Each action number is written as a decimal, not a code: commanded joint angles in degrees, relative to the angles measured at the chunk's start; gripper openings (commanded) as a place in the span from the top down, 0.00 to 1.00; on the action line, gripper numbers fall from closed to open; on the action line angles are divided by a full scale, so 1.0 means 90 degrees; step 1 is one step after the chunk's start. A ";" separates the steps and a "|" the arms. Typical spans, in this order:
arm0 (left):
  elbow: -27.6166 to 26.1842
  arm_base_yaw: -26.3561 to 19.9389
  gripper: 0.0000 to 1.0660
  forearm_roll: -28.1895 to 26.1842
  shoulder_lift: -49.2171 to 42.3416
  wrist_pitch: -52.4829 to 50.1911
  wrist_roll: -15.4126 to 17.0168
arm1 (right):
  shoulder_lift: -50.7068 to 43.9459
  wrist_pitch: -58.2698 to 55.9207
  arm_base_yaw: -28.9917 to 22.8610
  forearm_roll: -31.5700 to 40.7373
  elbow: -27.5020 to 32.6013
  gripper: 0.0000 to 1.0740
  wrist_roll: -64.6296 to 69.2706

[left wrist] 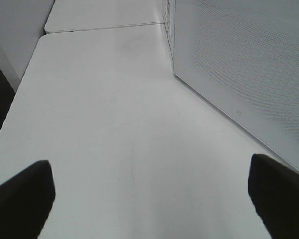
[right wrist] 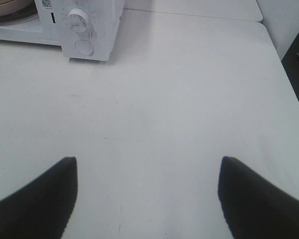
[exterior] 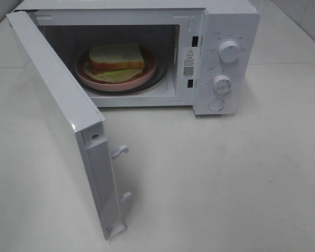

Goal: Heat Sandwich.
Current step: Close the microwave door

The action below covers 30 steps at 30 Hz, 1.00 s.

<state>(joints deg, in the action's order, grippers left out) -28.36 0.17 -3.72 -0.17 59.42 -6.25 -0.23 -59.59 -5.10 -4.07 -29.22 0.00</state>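
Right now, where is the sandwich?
In the exterior high view the sandwich sits on the pink plate inside the microwave, upper left of centre, left of the control knobs and right of the open door.

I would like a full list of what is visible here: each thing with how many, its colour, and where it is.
microwave: 1, white, at the back of the table
door: 1, white, swung wide open at the left
plate: 1, pink, inside the microwave
sandwich: 1, white bread with green filling, on the plate
knobs: 2, white, one above the other on the right panel
button: 1, white, round, below the knobs
table: 1, white, under everything
left gripper: 1, black, open, over the table near the door
right gripper: 1, black, open, over the table in front of the panel
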 commanded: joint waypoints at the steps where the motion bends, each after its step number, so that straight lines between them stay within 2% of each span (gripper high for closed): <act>1: 0.0006 -0.0013 0.03 0.0006 -0.0140 -0.0051 0.0013 | -0.0172 0.0038 0.0045 0.0000 0.0025 0.29 0.0000; 19: 0.0006 -0.0013 0.03 -0.0006 -0.0140 -0.0051 0.0032 | -0.0172 0.0038 0.0045 0.0000 0.0025 0.29 0.0000; 22: -0.0045 -0.0013 0.03 -0.0019 -0.0134 -0.0121 0.0134 | -0.0172 0.0038 0.0045 0.0000 0.0025 0.29 0.0000; 28: -0.0159 -0.0013 0.07 0.0032 0.0032 -0.0490 0.0172 | -0.0172 0.0038 0.0045 0.0000 0.0025 0.29 0.0000; 30: -0.0172 -0.0013 0.12 0.0032 0.0267 -0.0713 0.0159 | -0.0172 0.0038 0.0045 0.0000 0.0025 0.29 0.0000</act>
<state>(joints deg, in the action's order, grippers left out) -29.45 0.17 -3.72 0.80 55.69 -5.16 -0.23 -59.59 -5.10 -4.07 -29.22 0.00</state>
